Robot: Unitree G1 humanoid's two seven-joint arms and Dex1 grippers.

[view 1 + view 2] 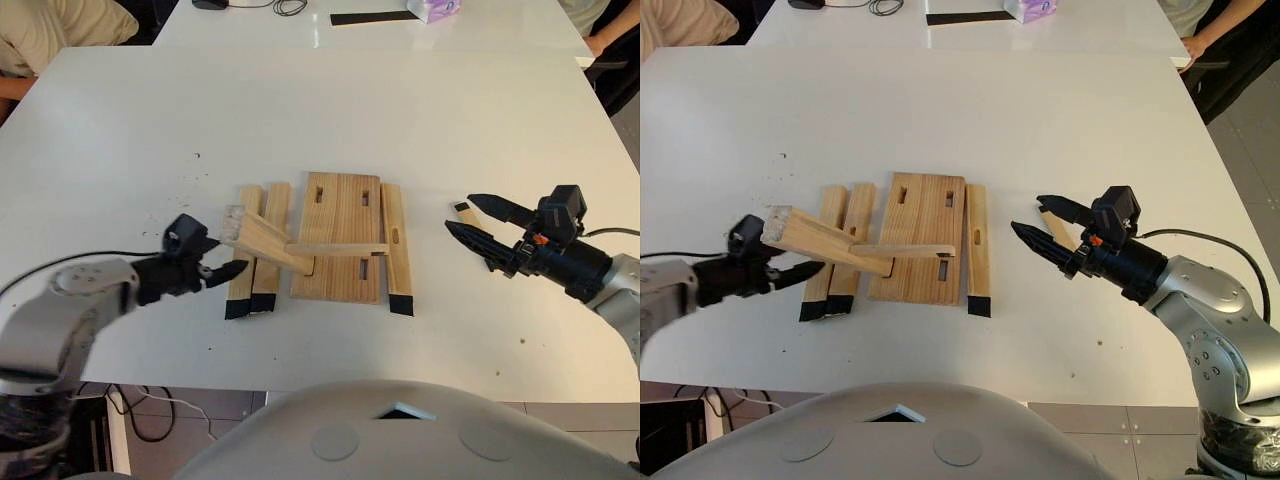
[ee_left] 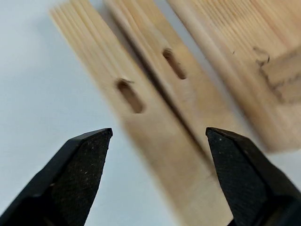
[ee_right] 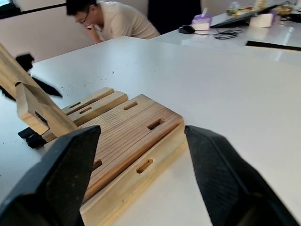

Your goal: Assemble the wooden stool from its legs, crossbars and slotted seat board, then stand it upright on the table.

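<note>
The slotted seat board (image 1: 340, 235) lies flat mid-table. Two black-tipped legs (image 1: 258, 252) lie side by side along its left edge, and a third leg (image 1: 397, 245) lies along its right edge. A fourth leg (image 1: 265, 240) stands up from the board, leaning over the left pair, with a crossbar (image 1: 338, 249) joined to it and reaching over the board. My left gripper (image 1: 228, 254) is open just left of those legs, which show beyond its fingers (image 2: 80, 160). My right gripper (image 1: 459, 213) is open to the board's right, over a short wooden piece (image 1: 465, 211) on the table.
A second white table behind holds a black strip (image 1: 373, 17), a tissue box (image 1: 435, 9) and cables (image 1: 290, 6). A person sits at the far left corner. Bare white tabletop (image 1: 330, 120) stretches behind the parts, and the front edge is close to the grippers.
</note>
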